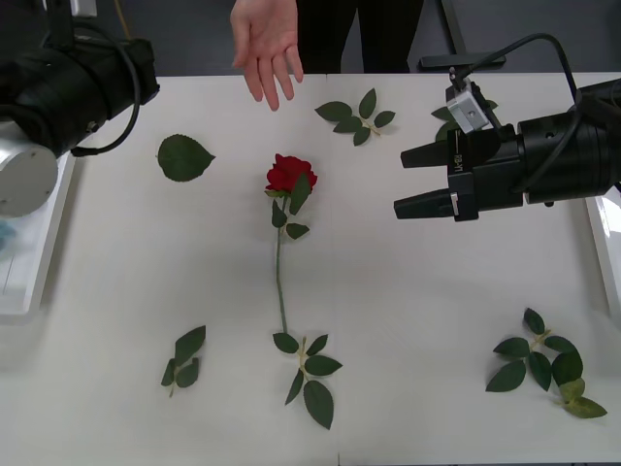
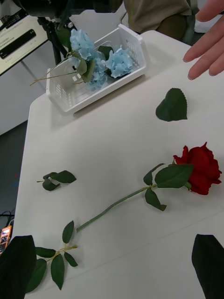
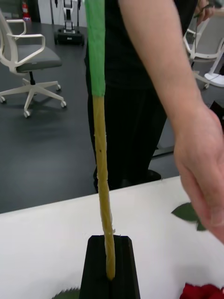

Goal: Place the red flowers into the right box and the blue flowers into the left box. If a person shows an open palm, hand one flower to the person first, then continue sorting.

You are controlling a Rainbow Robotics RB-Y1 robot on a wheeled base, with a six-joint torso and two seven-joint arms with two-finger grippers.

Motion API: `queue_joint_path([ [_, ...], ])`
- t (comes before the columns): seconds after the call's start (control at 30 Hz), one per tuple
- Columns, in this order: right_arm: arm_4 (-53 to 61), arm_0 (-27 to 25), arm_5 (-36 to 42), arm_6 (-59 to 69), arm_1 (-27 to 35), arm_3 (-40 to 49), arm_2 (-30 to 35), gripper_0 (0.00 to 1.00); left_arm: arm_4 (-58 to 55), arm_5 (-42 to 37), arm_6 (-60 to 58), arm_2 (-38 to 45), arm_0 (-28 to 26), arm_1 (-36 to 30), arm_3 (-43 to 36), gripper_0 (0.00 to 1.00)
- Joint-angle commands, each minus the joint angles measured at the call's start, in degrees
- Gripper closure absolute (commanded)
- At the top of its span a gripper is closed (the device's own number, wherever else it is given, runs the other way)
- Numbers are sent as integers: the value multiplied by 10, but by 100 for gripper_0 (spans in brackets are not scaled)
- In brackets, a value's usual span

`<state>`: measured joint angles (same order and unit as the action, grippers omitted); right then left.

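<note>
Front view: right pincer (image 1: 414, 181) open beside rose (image 1: 289, 175), left pincer (image 3: 110, 273) clamped on stem (image 3: 101, 140).

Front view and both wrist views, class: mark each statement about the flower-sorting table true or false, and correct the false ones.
1. The red rose lies on the table. True.
2. The right tool is shut on the rose. False: it is open, apart from the rose.
3. The left tool is shut on a stem. True.
4. The left box holds red roses. False: it holds blue flowers.
5. A person's hand with fingers stretched out is over the table's far edge. True.
</note>
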<state>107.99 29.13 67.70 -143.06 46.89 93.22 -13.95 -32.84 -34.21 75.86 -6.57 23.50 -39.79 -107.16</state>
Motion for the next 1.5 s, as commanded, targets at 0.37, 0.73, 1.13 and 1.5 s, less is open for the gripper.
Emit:
queue_joint_path([
  [0.37, 8, 1, -6, -15, 20, 7, 12, 3, 104, 66, -41, -61, 79, 70, 25, 100],
  [0.73, 8, 1, -6, -13, 20, 7, 12, 3, 146, 100, -41, -76, 84, 90, 25, 100],
  [1.13, 7, 1, -6, -13, 20, 7, 12, 3, 154, 108, -42, -84, 84, 89, 27, 48],
  [1.5, 7, 1, -6, -15, 20, 7, 12, 3, 158, 108, -45, -84, 84, 88, 27, 0],
])
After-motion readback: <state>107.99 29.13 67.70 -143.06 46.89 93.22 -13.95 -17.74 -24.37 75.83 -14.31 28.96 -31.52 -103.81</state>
